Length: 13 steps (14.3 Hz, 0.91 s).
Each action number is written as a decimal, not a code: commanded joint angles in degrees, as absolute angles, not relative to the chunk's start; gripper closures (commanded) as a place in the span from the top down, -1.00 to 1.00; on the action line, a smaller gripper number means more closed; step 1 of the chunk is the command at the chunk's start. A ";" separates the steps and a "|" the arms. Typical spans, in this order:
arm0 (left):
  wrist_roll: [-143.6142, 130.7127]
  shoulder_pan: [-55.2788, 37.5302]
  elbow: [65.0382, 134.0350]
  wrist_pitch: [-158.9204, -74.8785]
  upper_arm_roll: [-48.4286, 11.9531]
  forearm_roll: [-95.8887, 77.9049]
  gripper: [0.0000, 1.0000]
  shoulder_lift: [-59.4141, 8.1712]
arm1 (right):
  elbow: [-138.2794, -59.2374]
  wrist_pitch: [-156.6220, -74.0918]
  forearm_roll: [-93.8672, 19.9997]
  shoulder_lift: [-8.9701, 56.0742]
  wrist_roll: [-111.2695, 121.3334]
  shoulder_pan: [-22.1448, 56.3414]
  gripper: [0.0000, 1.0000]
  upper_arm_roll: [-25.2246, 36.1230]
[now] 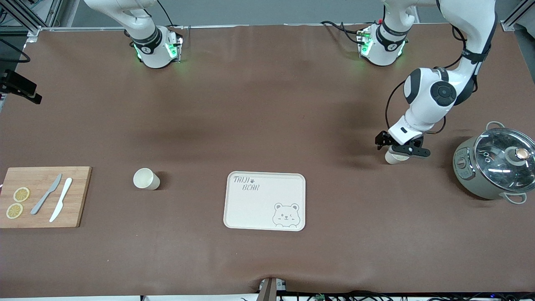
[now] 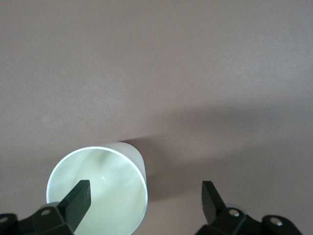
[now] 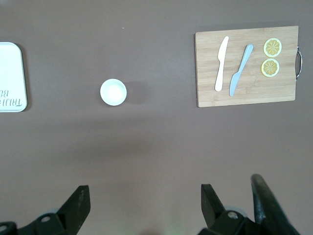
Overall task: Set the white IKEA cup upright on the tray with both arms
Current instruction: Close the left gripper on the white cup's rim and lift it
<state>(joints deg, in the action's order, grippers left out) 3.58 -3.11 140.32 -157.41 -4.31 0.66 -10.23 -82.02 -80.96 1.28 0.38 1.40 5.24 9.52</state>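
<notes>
Two white cups stand upright on the brown table. One cup (image 1: 146, 179) (image 3: 113, 92) is between the bamboo board and the cream tray (image 1: 250, 209) (image 3: 7, 54). The other cup (image 1: 392, 159) (image 2: 98, 188) stands between the tray and the pot, at the left arm's end of the table. My left gripper (image 1: 400, 147) (image 2: 145, 198) hovers low over it, open. One finger (image 2: 78, 199) is over the cup's mouth and the other is outside the wall. My right gripper (image 3: 145, 196) is open and empty, high over bare table. It is at the left edge of the front view.
A grey pot with a glass lid (image 1: 495, 163) stands at the left arm's end, close to the left gripper. A bamboo cutting board (image 1: 73, 200) (image 3: 283, 73) at the right arm's end carries two knives (image 1: 47, 193) and lemon slices (image 1: 21, 194).
</notes>
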 commanded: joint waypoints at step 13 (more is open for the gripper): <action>3.60 -3.34 140.63 -160.84 -4.48 0.35 -1.00 -12.21 | -80.86 -80.42 1.49 0.62 1.05 4.75 1.00 9.14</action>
<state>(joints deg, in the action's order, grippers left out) 3.55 -3.22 140.60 -159.75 -4.36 0.66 -11.86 -82.02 -80.98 1.28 0.38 1.40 5.24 9.52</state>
